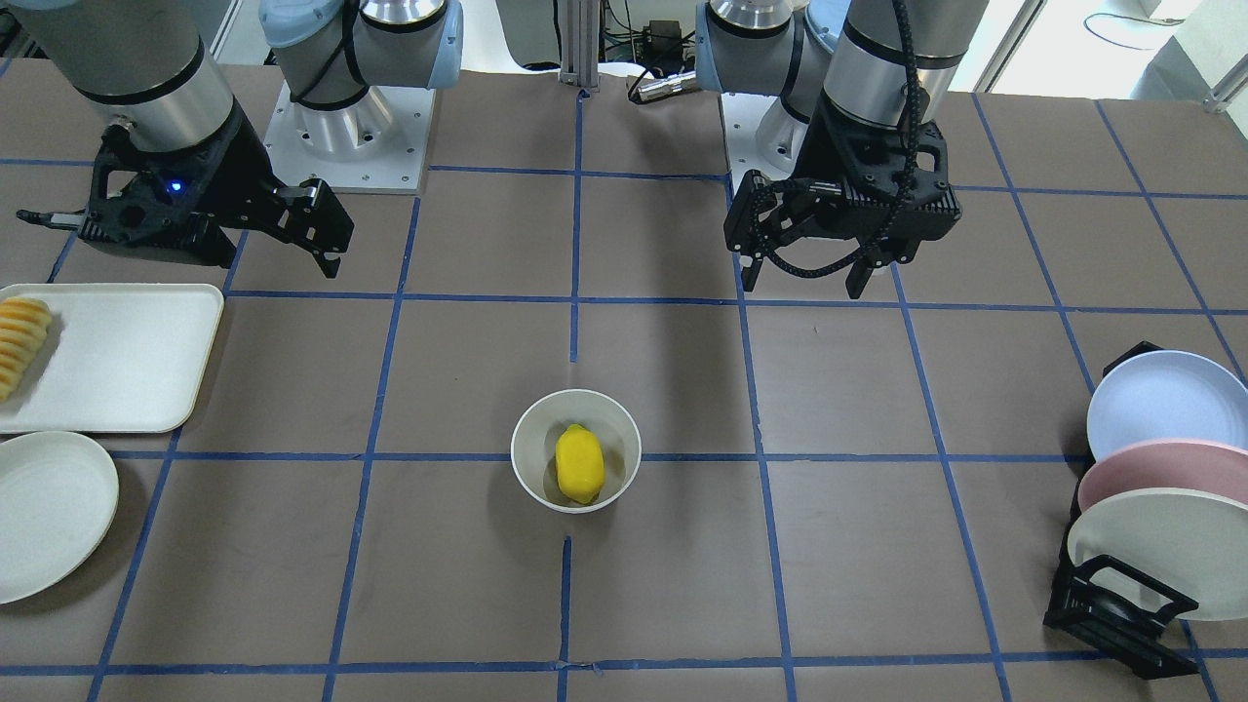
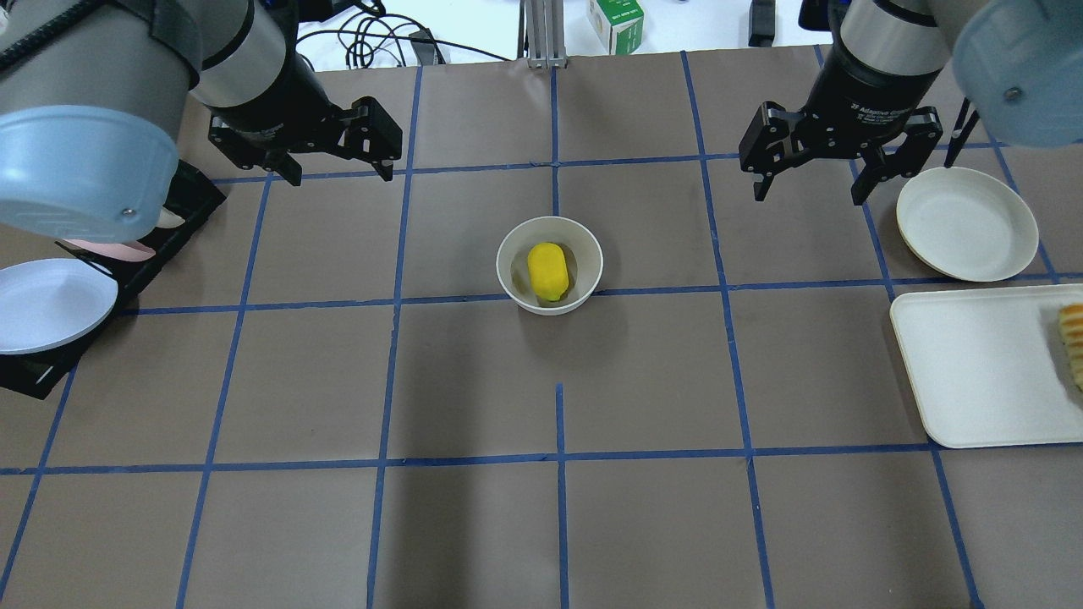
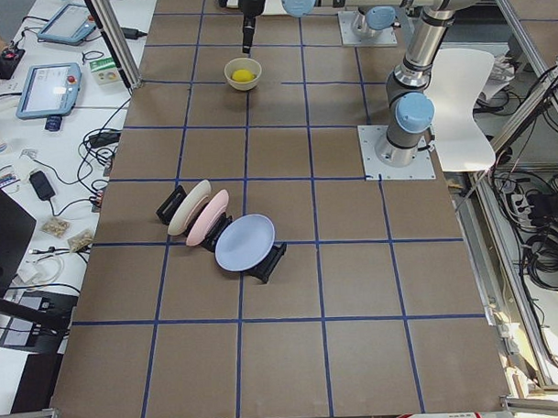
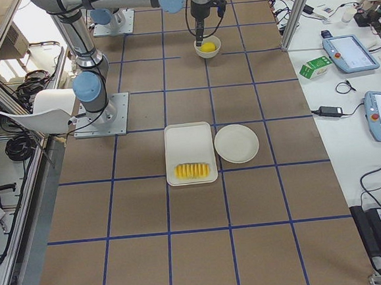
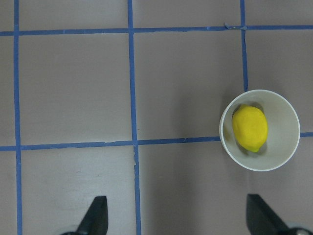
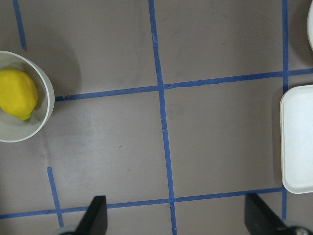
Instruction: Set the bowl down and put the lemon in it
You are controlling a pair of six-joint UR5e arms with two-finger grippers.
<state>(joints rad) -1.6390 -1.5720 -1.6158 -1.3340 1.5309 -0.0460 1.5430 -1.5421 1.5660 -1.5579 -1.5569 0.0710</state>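
Note:
The off-white bowl [image 2: 510, 272] stands upright at the middle of the table, with the yellow lemon [image 2: 547, 271] lying inside it. Both show in the front view, bowl [image 1: 531, 480] and lemon [image 1: 579, 464]. My left gripper [image 2: 338, 173] is open and empty, raised behind and to the left of the bowl. Its wrist view shows the bowl [image 5: 286, 144] and lemon [image 5: 250, 128] ahead on the right. My right gripper [image 2: 808, 196] is open and empty, raised to the bowl's right. Its wrist view has the bowl [image 6: 43, 115] at the left edge.
A white tray [image 2: 973, 364] with ridged orange sliced food [image 2: 1073, 338] lies at the right edge, with a flat off-white plate [image 2: 964, 224] behind it. A black rack of plates [image 1: 1150, 507] stands on the robot's left side. A carton [image 2: 615, 21] sits beyond the table.

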